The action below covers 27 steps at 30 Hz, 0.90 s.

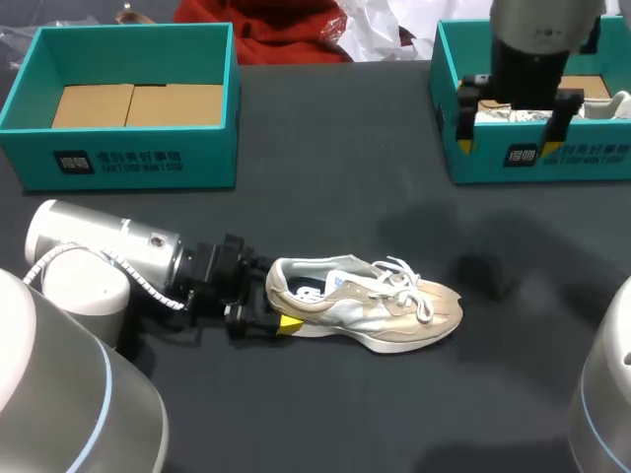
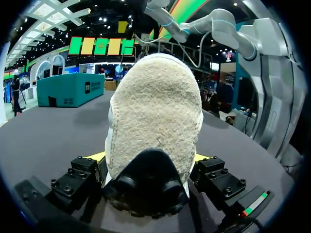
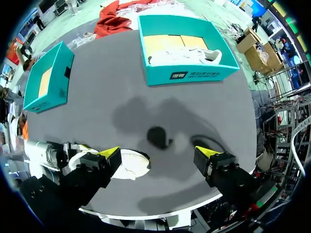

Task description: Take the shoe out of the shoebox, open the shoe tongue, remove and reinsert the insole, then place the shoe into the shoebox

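A beige and white sneaker point(image 1: 365, 305) lies on its sole on the dark table, toe pointing right. My left gripper point(image 1: 279, 304) is low on the table at its heel. In the left wrist view the suede heel point(image 2: 155, 116) fills the gap between the wide-open fingers of the left gripper point(image 2: 148, 158). My right gripper point(image 1: 508, 146) hangs open and empty above the bare table in front of the right teal shoebox point(image 1: 601, 158). From the right wrist view, the right gripper point(image 3: 158, 155) is high above the table, with the sneaker point(image 3: 131, 165) far below it.
The right shoebox point(image 3: 189, 75) holds another white shoe point(image 1: 611, 103) on paper. A second teal shoebox point(image 1: 128, 158), with only a cardboard insert inside, stands at the back left. Bare dark table lies between the boxes and the sneaker.
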Each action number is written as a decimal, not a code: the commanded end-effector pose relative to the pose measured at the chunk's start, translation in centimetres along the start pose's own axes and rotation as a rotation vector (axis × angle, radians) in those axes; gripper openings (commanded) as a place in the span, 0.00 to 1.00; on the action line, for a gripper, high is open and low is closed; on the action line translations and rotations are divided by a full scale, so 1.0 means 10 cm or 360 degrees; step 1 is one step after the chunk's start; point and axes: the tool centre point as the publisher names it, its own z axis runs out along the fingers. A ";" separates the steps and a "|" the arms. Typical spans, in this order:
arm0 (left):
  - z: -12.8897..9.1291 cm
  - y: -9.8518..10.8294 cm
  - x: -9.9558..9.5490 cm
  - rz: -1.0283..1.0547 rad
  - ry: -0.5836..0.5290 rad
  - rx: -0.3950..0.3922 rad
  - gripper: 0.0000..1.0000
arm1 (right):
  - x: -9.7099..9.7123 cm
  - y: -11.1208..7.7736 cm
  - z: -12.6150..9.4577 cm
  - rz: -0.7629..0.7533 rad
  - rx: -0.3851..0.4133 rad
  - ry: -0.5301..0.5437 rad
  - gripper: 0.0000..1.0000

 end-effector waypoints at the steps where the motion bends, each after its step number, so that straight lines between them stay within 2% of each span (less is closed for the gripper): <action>1: 0.03 0.03 0.00 0.0000 -0.0001 -0.0002 0.00 | 0.39 -0.20 -0.04 -0.0006 -0.0045 -0.0156 1.00; 12: 0.03 0.03 0.00 0.0000 -0.0001 -0.0002 0.00 | 1.12 -0.64 -0.03 -0.0019 -0.0022 -0.0201 1.00; 17: 0.03 0.03 0.00 0.0000 -0.0001 -0.0002 0.00 | 1.38 -0.81 0.02 -0.0032 -0.0014 -0.0210 1.00; 27: 0.03 0.03 0.00 0.0000 -0.0001 -0.0002 0.00 | 1.38 -0.81 0.02 -0.0032 -0.0014 -0.0210 1.00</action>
